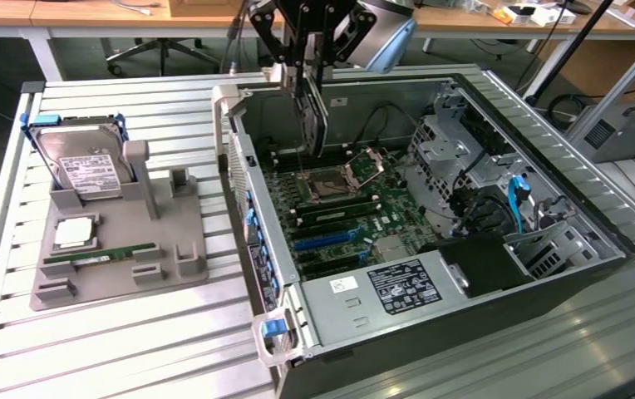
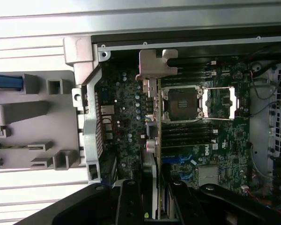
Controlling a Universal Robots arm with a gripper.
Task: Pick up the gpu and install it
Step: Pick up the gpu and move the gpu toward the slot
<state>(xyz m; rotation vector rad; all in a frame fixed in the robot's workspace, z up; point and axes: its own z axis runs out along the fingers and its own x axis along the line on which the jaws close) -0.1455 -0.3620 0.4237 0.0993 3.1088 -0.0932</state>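
Note:
The gpu [image 1: 314,125], a thin dark card, hangs edge-down above the open computer case [image 1: 232,174]. My gripper [image 1: 308,76] is shut on its upper edge, high over the case's inside. The card's lower end floats above the motherboard [image 1: 346,212] near the CPU socket [image 1: 327,184], touching nothing. In the wrist view I look down the gpu [image 2: 152,140] edge-on, its silver bracket [image 2: 155,63] at the far end and my gripper [image 2: 152,199] clamped around it. Blue expansion slots [image 1: 329,241] lie on the board, also seen as blue expansion slots [image 2: 178,160] beside the card.
A grey parts fixture [image 1: 118,283] sits on the slatted table at the exterior view's left, holding a hard drive [image 1: 85,170], a small square silver part [image 1: 74,233] and a green RAM stick [image 1: 101,253]. Inside the case are the power supply [image 1: 401,283], drive cages [image 1: 450,141] and cables.

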